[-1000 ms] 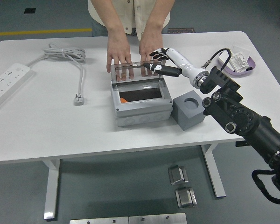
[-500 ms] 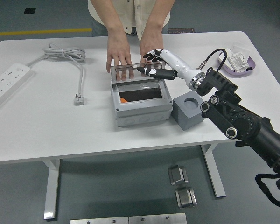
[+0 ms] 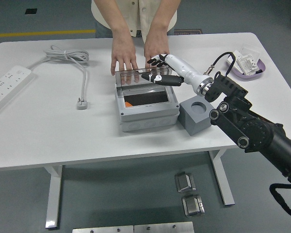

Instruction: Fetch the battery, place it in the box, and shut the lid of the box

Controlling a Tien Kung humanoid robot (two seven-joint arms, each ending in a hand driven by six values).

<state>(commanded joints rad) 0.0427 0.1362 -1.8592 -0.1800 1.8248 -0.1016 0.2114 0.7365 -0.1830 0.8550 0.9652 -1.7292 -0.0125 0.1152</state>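
Observation:
A grey box [image 3: 146, 111] sits mid-table with its clear lid [image 3: 136, 76] standing up at the back. An orange battery [image 3: 129, 104] lies inside at the left. My right hand [image 3: 155, 70], white with black fingers, reaches in from the right to the top edge of the lid, fingers spread and holding nothing. A person at the far side rests both hands [image 3: 123, 56] flat on the table just behind the lid. My left arm is out of view.
A grey block with a round hole [image 3: 196, 114] stands right of the box. A white power strip [image 3: 7, 87] with its cable and plug [image 3: 81, 103] lies at the left. A purple tray [image 3: 246, 65] with small parts sits at the far right.
My right hand has moved left along the lid's top edge and a little over it. The person's hands and the lid stay as they were.

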